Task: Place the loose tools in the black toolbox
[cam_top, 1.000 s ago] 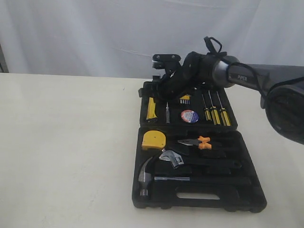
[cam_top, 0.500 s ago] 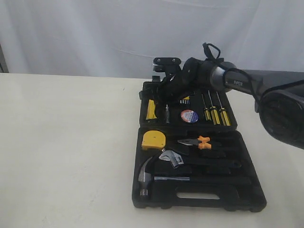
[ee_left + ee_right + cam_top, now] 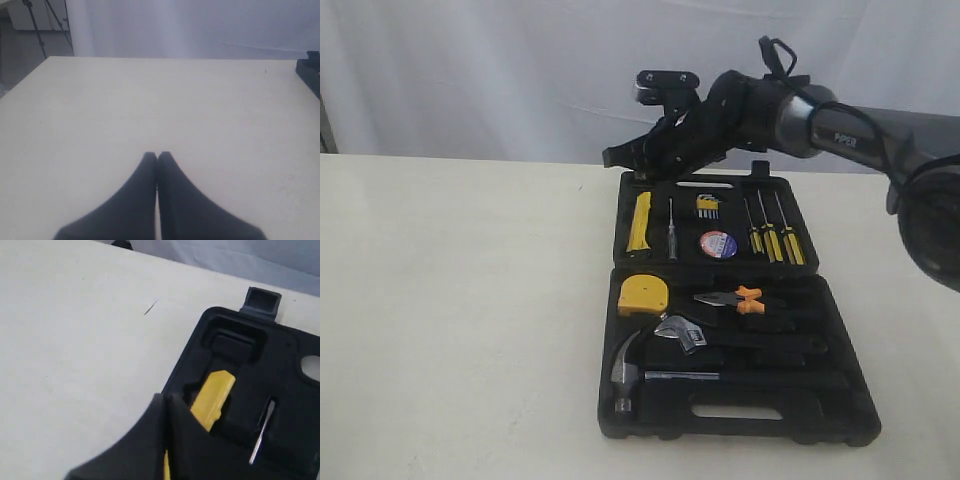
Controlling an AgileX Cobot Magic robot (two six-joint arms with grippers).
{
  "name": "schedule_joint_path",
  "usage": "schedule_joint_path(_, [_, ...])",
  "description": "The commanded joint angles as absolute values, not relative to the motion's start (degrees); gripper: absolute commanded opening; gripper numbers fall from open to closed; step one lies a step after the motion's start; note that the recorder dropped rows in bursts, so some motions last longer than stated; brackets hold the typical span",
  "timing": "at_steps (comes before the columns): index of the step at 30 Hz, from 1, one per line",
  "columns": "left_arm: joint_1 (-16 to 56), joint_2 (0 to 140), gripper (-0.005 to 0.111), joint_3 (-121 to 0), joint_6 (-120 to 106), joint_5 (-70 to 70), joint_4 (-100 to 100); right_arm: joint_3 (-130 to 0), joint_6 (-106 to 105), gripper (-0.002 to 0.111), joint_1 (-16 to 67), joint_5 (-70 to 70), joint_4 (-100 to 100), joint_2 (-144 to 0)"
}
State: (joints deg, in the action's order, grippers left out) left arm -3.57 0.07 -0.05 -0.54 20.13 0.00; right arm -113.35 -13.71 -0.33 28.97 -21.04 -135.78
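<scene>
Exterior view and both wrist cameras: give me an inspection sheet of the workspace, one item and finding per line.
Surface: pale table, no spills seen.
Job's things: black toolbox open flat; yellow knife-like tool and tape roll in its far half, tape measure and pliers in its near half.
Clutter: hammer, wrench and screwdrivers, seated in the case.
Grippers: right gripper shut, empty, above the toolbox's far left corner; left gripper shut, empty, over the table.
Cables: black cable looped on the right arm.
Surroundings: white curtain behind.
</scene>
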Motion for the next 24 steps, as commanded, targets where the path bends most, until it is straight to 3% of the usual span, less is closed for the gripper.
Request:
schedule_joint_path(1, [-3.31,0.0,0.0,0.0,-0.41,19.62,0.0,-113.2,-14.38,0.0,-0.48,29.34,-20.84,-138.43])
schedule_joint_path(10, [-3.31,0.0,0.0,0.0,-0.41,19.62,0.0,-113.2,-14.2,0.0,-1.09,28.9,-20.84,-144.46])
schedule_joint_path(18, [-3.31,0.0,0.0,0.0,-0.41,19.62,0.0,-113.2,-14.42,0.0,-1.34,32.15,-20.12,-137.99])
schedule_joint_path(24, [-3.31,0.0,0.0,0.0,-0.41,19.62,0.0,-113.2,-14.65,0.0,-1.23,46.86,-9.78,-127.18])
